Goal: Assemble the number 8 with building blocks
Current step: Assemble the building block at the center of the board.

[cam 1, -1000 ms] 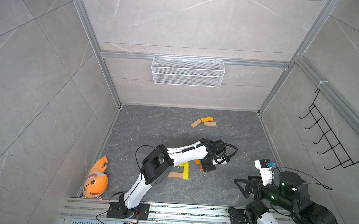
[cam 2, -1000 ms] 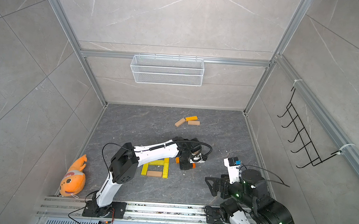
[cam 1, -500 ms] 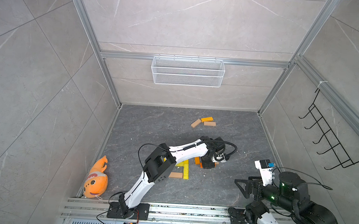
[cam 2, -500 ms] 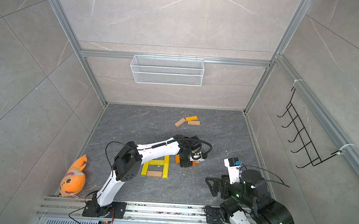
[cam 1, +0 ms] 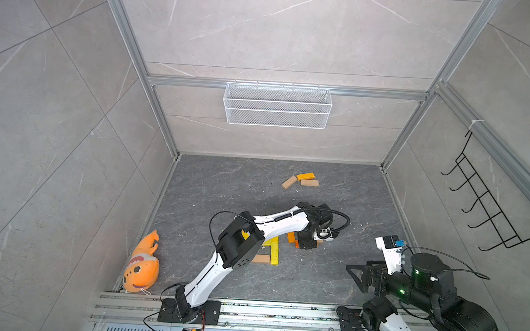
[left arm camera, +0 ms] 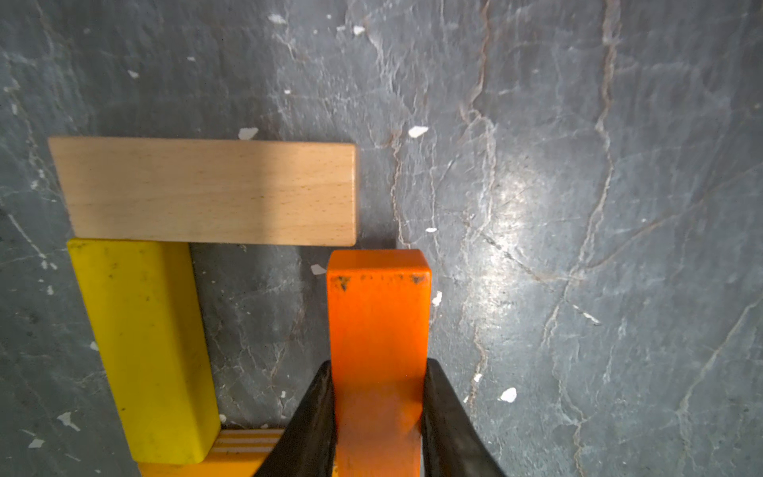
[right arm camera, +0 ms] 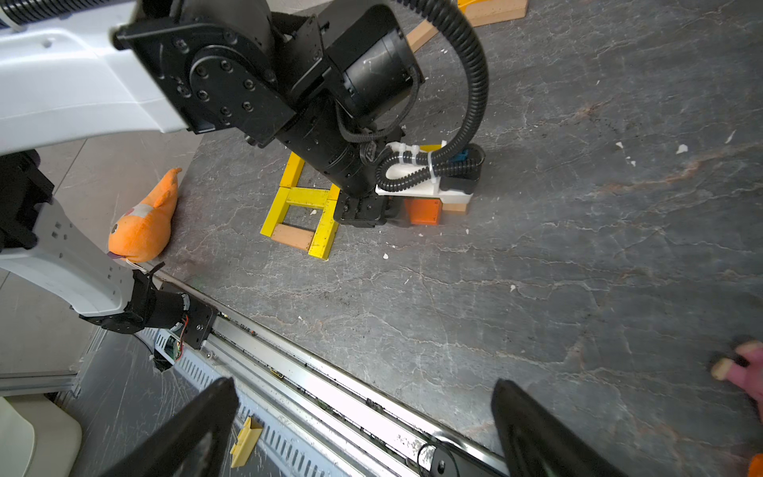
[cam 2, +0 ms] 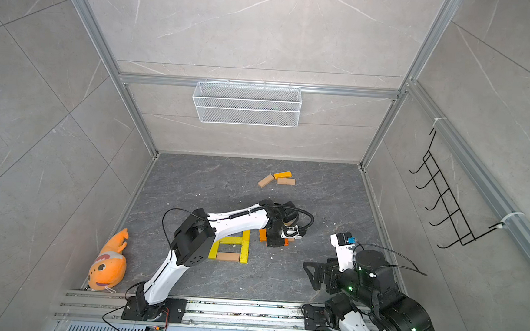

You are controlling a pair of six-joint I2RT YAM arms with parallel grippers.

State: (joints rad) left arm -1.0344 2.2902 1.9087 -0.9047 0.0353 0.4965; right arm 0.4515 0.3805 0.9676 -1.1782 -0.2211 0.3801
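Right wrist view: our right fingers (right arm camera: 186, 429) stand wide apart and empty, well short of the tan flat wooden bar (left arm camera: 210, 192). Our left fingers (left arm camera: 313, 421) pinch the orange flat wooden bar (left arm camera: 377, 330), whose end sits just beside that tan bar's corner, placed, we judge, to close the loop. Three spare wooden blocks (cam 1: 300, 180) lie well beyond it.

Left wrist view: my left pincer (left arm camera: 377, 365) clamps the held block (left arm camera: 377, 305), its far end just beside the cross block (left arm camera: 210, 192). The side block (left arm camera: 144, 330) lies parallel beside it, abutting that cross block. Top view: block frame (cam 2: 245, 250) just left of my pincer; three loose blocks (cam 2: 282, 175) well behind; plush fish (cam 2: 108, 264) far left, front.
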